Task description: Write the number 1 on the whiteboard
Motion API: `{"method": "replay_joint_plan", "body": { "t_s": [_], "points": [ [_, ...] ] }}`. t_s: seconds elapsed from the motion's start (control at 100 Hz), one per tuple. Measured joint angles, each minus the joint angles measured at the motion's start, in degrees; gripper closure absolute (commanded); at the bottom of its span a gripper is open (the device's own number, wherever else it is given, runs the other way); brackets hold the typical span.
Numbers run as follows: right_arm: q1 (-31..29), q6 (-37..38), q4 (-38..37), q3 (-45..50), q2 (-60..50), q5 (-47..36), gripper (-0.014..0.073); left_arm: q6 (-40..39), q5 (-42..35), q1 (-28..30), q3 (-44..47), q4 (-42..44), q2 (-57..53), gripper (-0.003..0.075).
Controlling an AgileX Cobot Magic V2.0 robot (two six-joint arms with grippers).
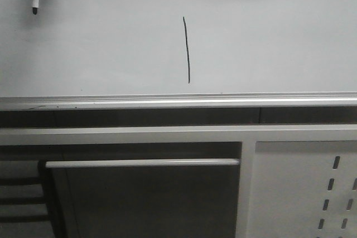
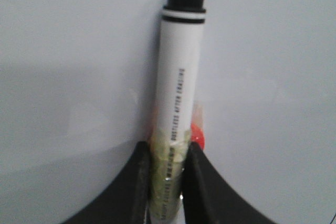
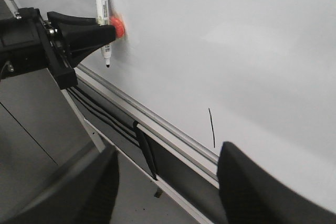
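Left gripper (image 2: pixel 167 174): black fingers closed on the barrel of a white marker pen (image 2: pixel 181 72), gripping near its lower, taped section. In the right wrist view the left arm reaches toward the board, pen tip pointing down. Right gripper (image 3: pixel 168 182): fingers spread wide apart, holding nothing, angled toward the board.

I count one whiteboard (image 1: pixel 268 32) with one stroke (image 1: pixel 187 49) on it, and one marker (image 2: pixel 180 85). Two grippers are here: the left gripper (image 3: pixel 107 32) and the right gripper (image 3: pixel 168 182), each with two fingers. Below is one rail (image 1: pixel 167 102), one bar (image 1: pixel 142 163) and one panel (image 1: pixel 295 193) with slot holes.
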Motion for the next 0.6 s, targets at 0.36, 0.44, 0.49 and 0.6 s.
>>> {"method": "replay_joint_plan", "body": {
  "t_s": [0.36, 0.44, 0.49, 0.6],
  "points": [
    [0.0, 0.0, 0.0, 0.0, 0.0, -0.4, 0.0217, -1.3, 0.0, -0.4, 0.0, 1.1, 1.8, 0.0645],
    [0.0, 0.0, 0.0, 0.0, 0.0, -0.6, 0.0217, -1.3, 0.0, -0.4, 0.0, 1.1, 1.8, 0.0643],
    [0.0, 0.0, 0.0, 0.0, 0.0, -0.9, 0.0217, -1.3, 0.0, -0.4, 0.0, 1.1, 1.9, 0.0643],
    [0.0, 0.0, 0.0, 0.0, 0.0, -1.0, 0.0217, -1.3, 0.0, -0.4, 0.0, 1.1, 1.9, 0.0639]
  ]
}}
